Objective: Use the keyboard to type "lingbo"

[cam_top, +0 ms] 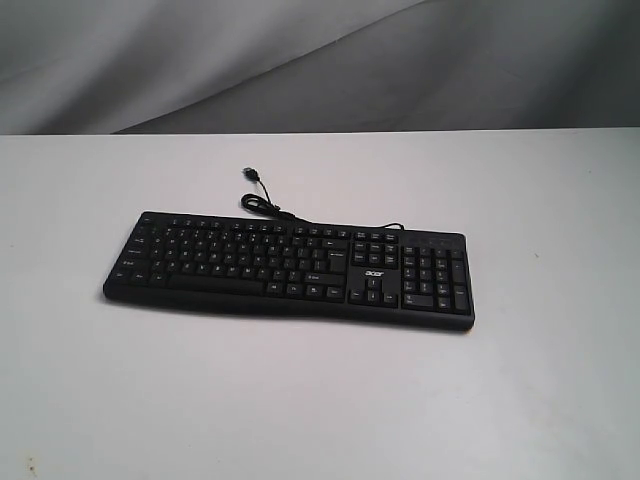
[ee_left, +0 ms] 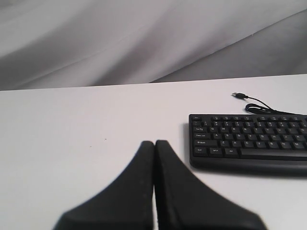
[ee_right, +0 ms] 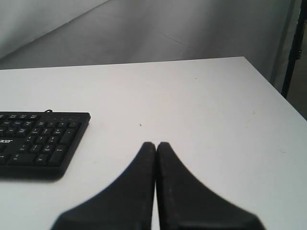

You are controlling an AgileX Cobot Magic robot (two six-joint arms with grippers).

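Left claw [ee_left: 154,143], right claw [ee_right: 156,144]: tapered, black, closed; keyboard [cam_top: 290,265] matte plastic

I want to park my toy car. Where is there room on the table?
The white table is bare all along the near side of the keyboard and past both its ends. Behind it, the USB cable curls near the middle, so that is the one cluttered spot.

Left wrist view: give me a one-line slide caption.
Closed left end effector over a white table, apart from the black keyboard and its cable.
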